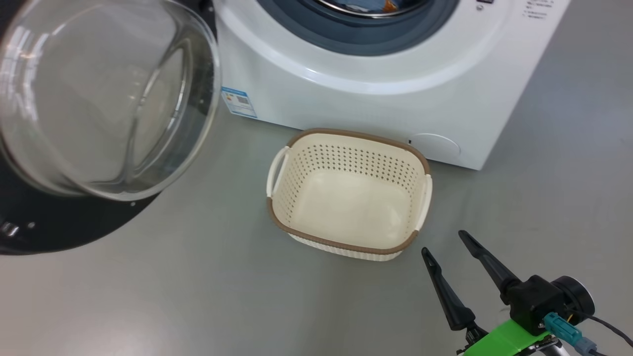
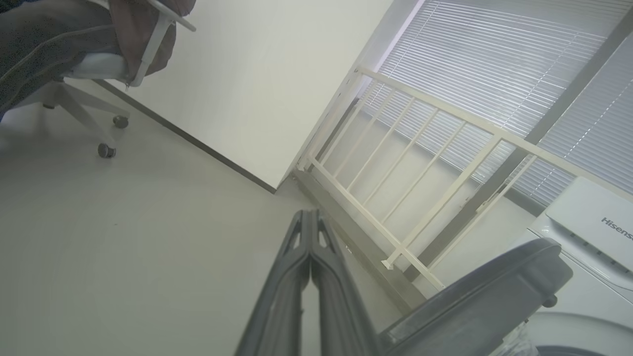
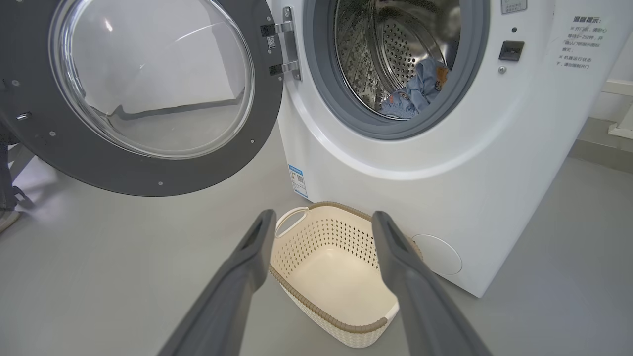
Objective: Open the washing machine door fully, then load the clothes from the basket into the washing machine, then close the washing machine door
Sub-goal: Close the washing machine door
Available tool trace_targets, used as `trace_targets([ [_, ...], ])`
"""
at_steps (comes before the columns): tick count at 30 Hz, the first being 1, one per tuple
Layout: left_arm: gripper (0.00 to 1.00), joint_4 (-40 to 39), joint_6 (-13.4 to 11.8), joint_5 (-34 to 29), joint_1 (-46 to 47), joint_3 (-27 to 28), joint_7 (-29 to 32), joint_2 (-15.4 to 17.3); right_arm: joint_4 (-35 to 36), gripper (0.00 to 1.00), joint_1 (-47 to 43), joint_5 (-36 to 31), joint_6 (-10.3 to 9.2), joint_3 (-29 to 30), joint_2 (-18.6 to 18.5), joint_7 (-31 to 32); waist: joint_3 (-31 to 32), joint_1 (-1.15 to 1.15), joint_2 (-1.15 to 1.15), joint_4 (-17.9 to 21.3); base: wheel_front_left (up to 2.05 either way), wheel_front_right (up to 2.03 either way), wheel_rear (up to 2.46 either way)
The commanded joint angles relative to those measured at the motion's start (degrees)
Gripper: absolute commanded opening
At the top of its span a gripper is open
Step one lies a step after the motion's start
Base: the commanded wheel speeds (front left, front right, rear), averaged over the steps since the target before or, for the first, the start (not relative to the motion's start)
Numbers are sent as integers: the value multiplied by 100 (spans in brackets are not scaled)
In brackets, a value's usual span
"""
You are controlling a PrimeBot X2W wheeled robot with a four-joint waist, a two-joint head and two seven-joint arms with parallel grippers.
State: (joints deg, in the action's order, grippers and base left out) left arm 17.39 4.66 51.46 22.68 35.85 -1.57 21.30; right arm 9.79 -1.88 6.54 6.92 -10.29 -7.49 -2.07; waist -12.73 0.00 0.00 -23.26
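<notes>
The washing machine (image 1: 376,99) (image 3: 494,163) stands with its door (image 1: 99,99) (image 3: 148,89) swung wide open to the left. Light-blue clothes (image 3: 420,86) with orange print lie inside the steel drum; a bit of them shows at the head view's top edge (image 1: 368,6). The basket (image 1: 348,193) (image 3: 331,267) sits on the floor before the machine with nothing in it. My right gripper (image 1: 445,244) (image 3: 321,222) is open, held well above the floor, back from the basket and to its right, holding nothing. My left gripper (image 2: 310,213) is shut and holds nothing, pointing away toward a wall, beside the door's edge (image 2: 474,301).
Grey floor (image 1: 198,296) surrounds the basket. In the left wrist view an office chair (image 2: 84,69) stands at the upper left, and a white railing (image 2: 420,163) runs before window blinds. A round service cover (image 1: 437,147) sits low on the machine's front.
</notes>
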Motion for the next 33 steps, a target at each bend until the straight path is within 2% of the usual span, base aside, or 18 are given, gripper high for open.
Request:
trace_targets([
  [1, 0, 126, 27, 225, 285, 220, 195, 478, 175, 100, 176, -38, 57, -157, -26, 19, -157, 0, 0, 181, 0, 0, 0],
  [6, 0, 1630, -11, 1146, 985, 584, 1119, 1043, 184, 100, 218, -29, 57, -187, -56, 32, -190, 0, 0, 360, 0, 0, 0],
  [9, 0, 2293, -91, 1432, 1203, 726, 1524, 1334, 180, 100, 228, -25, 57, -196, -47, 23, -203, 0, 0, 462, 0, 0, 0],
  [12, 0, 2726, -110, 1512, 1333, 792, 1606, 1524, 178, 100, 233, -28, 57, -185, -44, 10, -221, 0, 0, 527, 0, 0, 0],
  [20, 0, 3471, -69, 1778, 1743, 861, 1911, 1745, 172, 100, 241, -27, 57, -195, -28, -17, -236, 0, 0, 600, 0, 0, 0],
  [33, 0, 3804, 123, 2064, 2031, 612, 2940, 1589, 180, 100, 278, -52, 57, -129, 9, -22, -267, 0, 0, 543, 0, 0, 0],
])
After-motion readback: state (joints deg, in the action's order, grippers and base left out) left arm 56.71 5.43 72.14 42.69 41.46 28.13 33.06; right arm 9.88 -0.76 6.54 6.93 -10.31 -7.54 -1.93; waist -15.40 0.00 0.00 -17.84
